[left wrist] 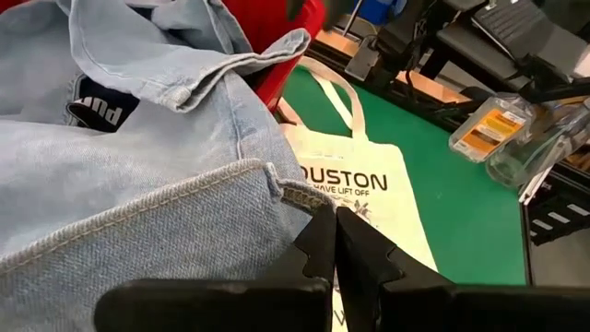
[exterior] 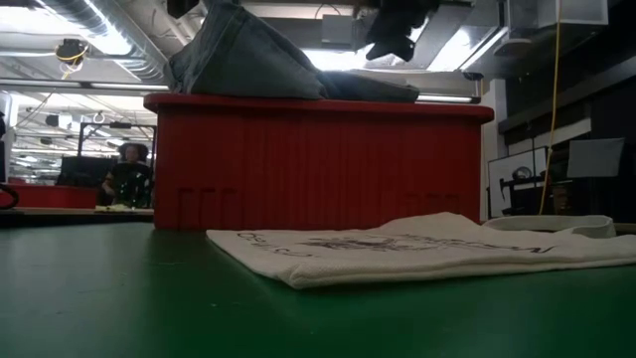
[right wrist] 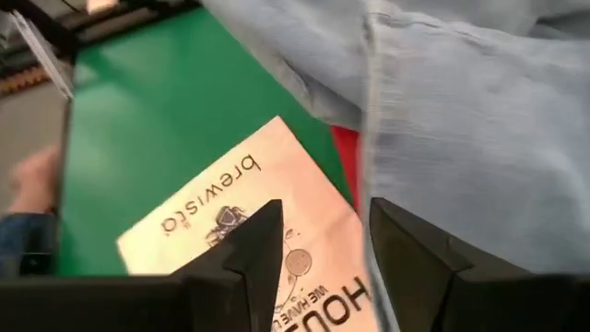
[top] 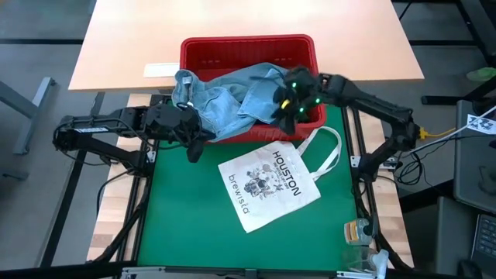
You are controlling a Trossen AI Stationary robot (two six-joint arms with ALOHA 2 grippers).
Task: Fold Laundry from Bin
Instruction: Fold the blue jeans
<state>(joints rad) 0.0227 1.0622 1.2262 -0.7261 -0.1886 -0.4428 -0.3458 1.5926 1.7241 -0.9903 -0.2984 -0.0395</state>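
Green matting [top: 194, 225] covers the table, with the red bin [top: 248, 48] at twelve o'clock. Light blue denim [top: 225, 97] spills over its near rim. Near the middle lies a white tote bag [top: 267, 186]. The left gripper [top: 195, 143], fingers together, sits at the denim's nine o'clock edge; the right gripper [top: 288, 105], fingers apart, is at its three o'clock.

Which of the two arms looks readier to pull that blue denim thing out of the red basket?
Probably the left. Its gripper is shut at the denim garment's edge hanging over the bin's front rim. The right gripper hovers open above the denim, holding nothing.
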